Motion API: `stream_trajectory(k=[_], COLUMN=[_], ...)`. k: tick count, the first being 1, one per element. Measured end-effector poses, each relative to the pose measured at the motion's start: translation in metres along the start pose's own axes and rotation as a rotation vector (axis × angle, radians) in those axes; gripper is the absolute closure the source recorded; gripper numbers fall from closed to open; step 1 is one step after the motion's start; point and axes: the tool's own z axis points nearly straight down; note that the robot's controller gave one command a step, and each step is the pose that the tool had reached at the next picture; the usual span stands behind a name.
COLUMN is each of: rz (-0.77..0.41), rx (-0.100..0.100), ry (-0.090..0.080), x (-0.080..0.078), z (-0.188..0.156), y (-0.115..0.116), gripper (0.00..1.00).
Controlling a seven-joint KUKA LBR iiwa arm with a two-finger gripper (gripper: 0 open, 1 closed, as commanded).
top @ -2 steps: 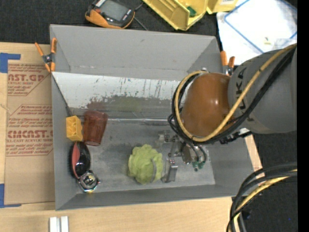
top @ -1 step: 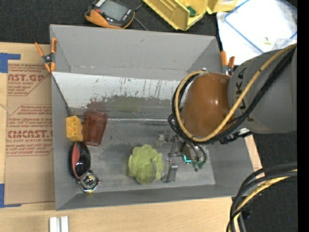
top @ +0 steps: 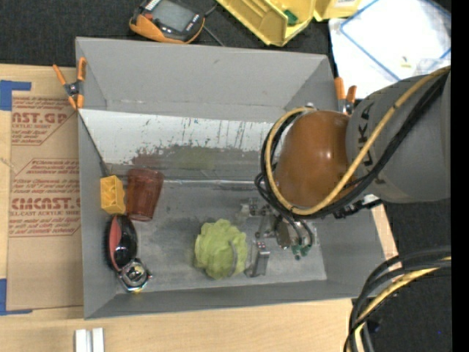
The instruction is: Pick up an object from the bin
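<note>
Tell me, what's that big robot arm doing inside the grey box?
The robot is trying to pick one thing out of the grey bin. Its hand is down low near the bin's floor, right beside a crumpled green lump. The lump lies on the floor, not lifted. Over on the far side from the arm sit a yellow block, a reddish-brown cup, a black and red thing and a small shiny round thing, all untouched.
</note>
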Motion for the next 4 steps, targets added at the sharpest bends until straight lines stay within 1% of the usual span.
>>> stream_trajectory(k=[1, 2, 3, 4], rz=[0.039, 0.039, 0.039, 0.039], rx=[-0.001, -0.001, -0.001, -0.001], ry=[0.004, 0.001, 0.0, 0.0], x=[0.002, 0.0007, 0.0006, 0.0006], z=[0.068, 0.0666, 0.0665, 0.0665], y=[0.022, 0.0217, 0.0216, 0.0216], gripper=[0.0, 0.0, 1.0, 1.0])
